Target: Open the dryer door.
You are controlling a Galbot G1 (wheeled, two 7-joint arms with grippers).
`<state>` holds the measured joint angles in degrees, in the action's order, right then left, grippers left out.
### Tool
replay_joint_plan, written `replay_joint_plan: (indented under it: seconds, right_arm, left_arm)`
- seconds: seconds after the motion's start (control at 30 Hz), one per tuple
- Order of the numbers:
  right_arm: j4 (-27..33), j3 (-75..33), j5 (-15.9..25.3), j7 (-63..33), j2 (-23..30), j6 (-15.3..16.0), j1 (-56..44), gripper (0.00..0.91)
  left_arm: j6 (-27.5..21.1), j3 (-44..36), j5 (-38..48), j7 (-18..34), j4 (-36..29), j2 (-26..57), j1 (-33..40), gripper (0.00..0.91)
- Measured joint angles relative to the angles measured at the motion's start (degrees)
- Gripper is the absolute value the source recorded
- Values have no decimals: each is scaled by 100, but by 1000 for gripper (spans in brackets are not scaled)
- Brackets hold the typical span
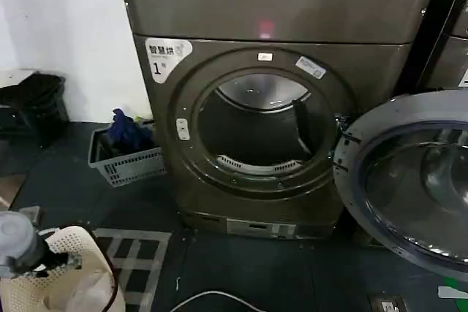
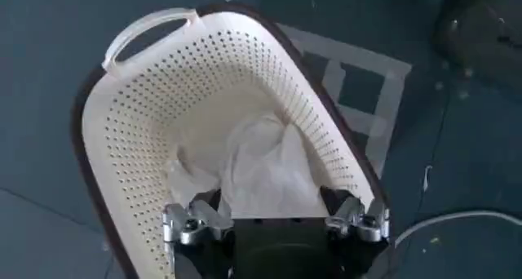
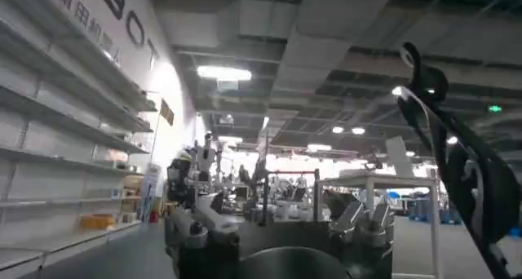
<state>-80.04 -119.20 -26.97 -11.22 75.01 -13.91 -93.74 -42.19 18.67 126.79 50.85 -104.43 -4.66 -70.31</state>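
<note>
The bronze-grey dryer (image 1: 278, 5) stands straight ahead, with a white "1" sticker (image 1: 165, 57) and a red light (image 1: 265, 29). Its round drum mouth (image 1: 256, 126) is uncovered. The dryer door (image 1: 417, 188) hangs swung out to the right, with its grey inner side and dark glass facing me. My left gripper (image 2: 273, 214) is open and hovers above a white basket at the lower left, far from the door, with nothing between its fingers. My right gripper (image 3: 277, 217) is open and empty. It points away into a large room with shelves.
The white perforated basket (image 1: 77, 253) (image 2: 155, 117) holds a white cloth (image 2: 261, 162). A grey crate with blue clothes (image 1: 126, 153) sits left of the dryer, and a black bin (image 1: 36, 104) stands farther left. A darker machine (image 1: 447, 34) stands on the right. A white cable (image 1: 212, 297) lies on the floor.
</note>
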Motion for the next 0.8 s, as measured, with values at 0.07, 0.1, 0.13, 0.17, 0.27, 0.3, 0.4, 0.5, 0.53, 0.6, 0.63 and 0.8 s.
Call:
replay_joint_plan:
  seconds: [0.07,0.1,0.13,0.17,0.27,0.3,0.4,0.5,0.53,0.6,0.63,0.8]
  right_arm:
    - [25,-25,-5,7,-11,-10,-17,907]
    - [38,-28,-11,8,-18,-13,-24,907]
    - [47,-32,-15,9,-24,-15,-25,907]
    - [51,-37,-18,11,-31,-20,-24,907]
    - [33,-53,-26,5,-29,-46,-20,907]
    - [22,-59,-28,3,-24,-46,-19,907]
    - [19,-63,-29,12,-22,-29,-18,907]
    - [22,-62,-28,24,-21,-28,-19,907]
    - [24,-61,-28,27,-21,-29,-18,907]
    - [24,-58,-27,29,-21,-31,-13,907]
    - [23,-51,-22,34,-20,-34,-10,907]
    - [10,-11,-7,44,-8,-44,4,907]
  left_arm:
    - [0,-4,-7,0,6,-3,-15,907]
    - [0,-5,-32,1,8,-3,-19,907]
    - [0,-8,-66,2,9,-4,-21,907]
    - [0,-13,-75,3,10,-5,-22,907]
    - [-1,-15,-53,2,8,-5,-19,907]
    - [0,-15,-47,2,9,-2,-15,907]
    - [0,-15,-42,2,32,-2,-13,907]
    - [0,-15,-42,2,23,-15,-1,907]
    - [0,-15,-42,2,16,-16,1,907]
    - [0,-14,-47,2,7,-17,4,907]
    - [0,-14,-54,2,7,-17,4,907]
    - [0,-12,-124,2,33,-40,-15,907]
